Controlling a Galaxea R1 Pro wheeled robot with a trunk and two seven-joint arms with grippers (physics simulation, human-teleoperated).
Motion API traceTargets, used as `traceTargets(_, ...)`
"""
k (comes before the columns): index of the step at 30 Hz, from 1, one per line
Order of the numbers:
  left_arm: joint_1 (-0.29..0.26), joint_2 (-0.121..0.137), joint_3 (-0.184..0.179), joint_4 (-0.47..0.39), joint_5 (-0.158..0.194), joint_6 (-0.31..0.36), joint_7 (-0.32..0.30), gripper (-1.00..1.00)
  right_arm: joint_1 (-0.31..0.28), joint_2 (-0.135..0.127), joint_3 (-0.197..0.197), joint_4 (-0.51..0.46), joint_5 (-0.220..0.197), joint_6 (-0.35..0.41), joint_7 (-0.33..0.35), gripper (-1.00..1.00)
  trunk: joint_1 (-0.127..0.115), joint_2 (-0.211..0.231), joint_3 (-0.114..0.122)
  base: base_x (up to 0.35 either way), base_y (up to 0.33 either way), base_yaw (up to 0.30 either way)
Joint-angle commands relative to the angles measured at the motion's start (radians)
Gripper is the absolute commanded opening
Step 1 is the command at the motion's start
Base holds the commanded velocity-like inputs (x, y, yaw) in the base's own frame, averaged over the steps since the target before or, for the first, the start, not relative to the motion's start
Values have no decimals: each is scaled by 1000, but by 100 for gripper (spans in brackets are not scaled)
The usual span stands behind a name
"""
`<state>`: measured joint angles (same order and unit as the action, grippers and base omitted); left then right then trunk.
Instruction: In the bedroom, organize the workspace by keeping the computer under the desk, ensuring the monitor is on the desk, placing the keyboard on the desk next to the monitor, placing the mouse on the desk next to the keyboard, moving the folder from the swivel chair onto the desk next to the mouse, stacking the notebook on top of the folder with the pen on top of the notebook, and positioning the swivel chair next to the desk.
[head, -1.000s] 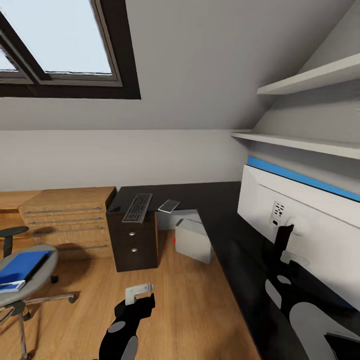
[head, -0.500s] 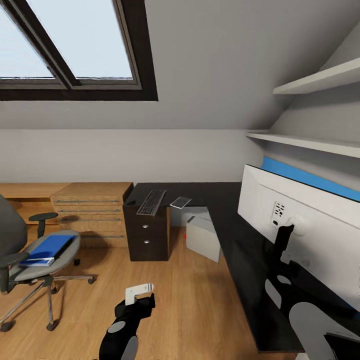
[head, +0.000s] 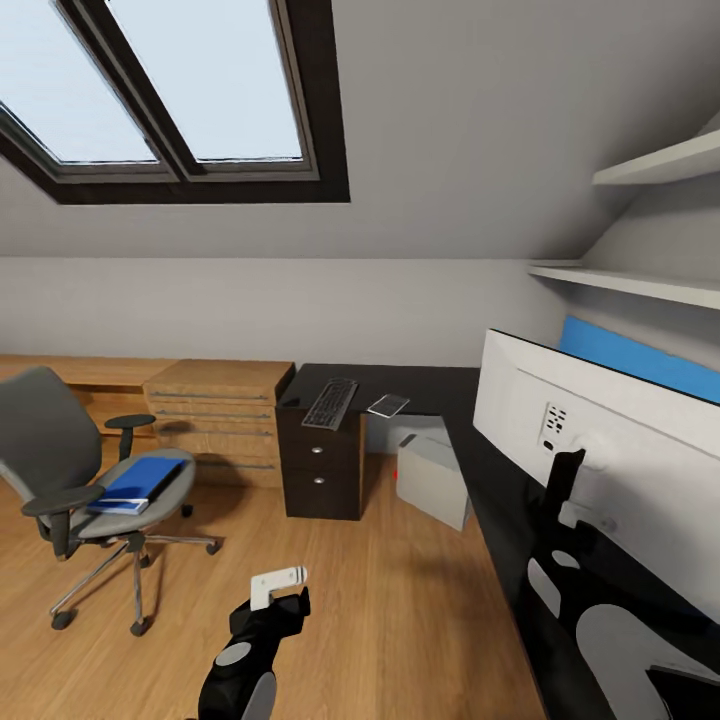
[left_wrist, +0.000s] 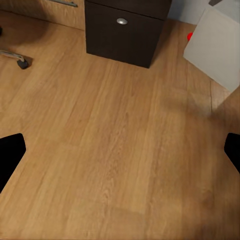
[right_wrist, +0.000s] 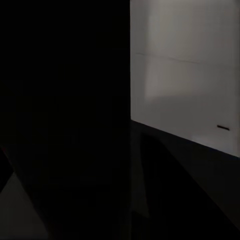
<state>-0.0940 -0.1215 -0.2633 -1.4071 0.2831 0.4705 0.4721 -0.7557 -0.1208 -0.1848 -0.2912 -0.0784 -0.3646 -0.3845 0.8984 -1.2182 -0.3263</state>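
Observation:
A grey swivel chair (head: 60, 450) stands on the wood floor at the left, apart from the desk. A blue folder (head: 140, 478) lies on its seat. The black L-shaped desk (head: 440, 385) carries a dark keyboard (head: 331, 402) and a small silvery flat item (head: 388, 405) at its far end. The white monitor (head: 600, 440) is held by my right gripper over the desk at the right, its back towards me. The grey computer (head: 432, 480) sits on the floor under the desk. My left gripper (head: 272, 600) (left_wrist: 120, 155) hangs open over bare floor. My right gripper (head: 565, 490) is raised at the monitor's back.
A wooden chest of drawers (head: 220, 420) stands against the far wall beside the desk's dark drawer unit (head: 322, 480) (left_wrist: 127, 30). Wall shelves (head: 650, 165) hang at the right, skylight windows (head: 190, 90) above. Open floor (head: 380, 600) lies between chair and desk.
The whole picture has shifted to the right as the camera turned left, bringing the swivel chair fully into sight. Both arms keep their places in the picture.

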Motion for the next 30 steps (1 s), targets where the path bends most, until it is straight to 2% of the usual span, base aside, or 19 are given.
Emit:
traceTargets(1, -1, 0, -2, -1, 11, 2, 10, 100, -1, 0, 4, 2, -15, -5, 0, -100, 0, -1, -1, 0, 0, 25)
traceTargets(2, -1, 0, -2, -1, 11, 2, 9, 100, -1, 0, 4, 2, -15, -5, -2, -100, 0, -1, -1, 0, 0, 16)
traceTargets(3, -1, 0, -2, -1, 11, 2, 9, 100, -1, 0, 4, 2, -15, -5, -3, 100, 0, -1, -1, 0, 0, 10)
traceTargets(17, -1, 2, 2, -1, 11, 1, 10, 100, -1, 0, 4, 1, -15, -5, -1, 100, 0, -1, -1, -4, 0, 1)
traceTargets(30, -1, 2, 2, -1, 11, 1, 10, 100, -1, 0, 4, 3, -15, -5, 0, 100, 0, -1, -1, -239, 0, 0)
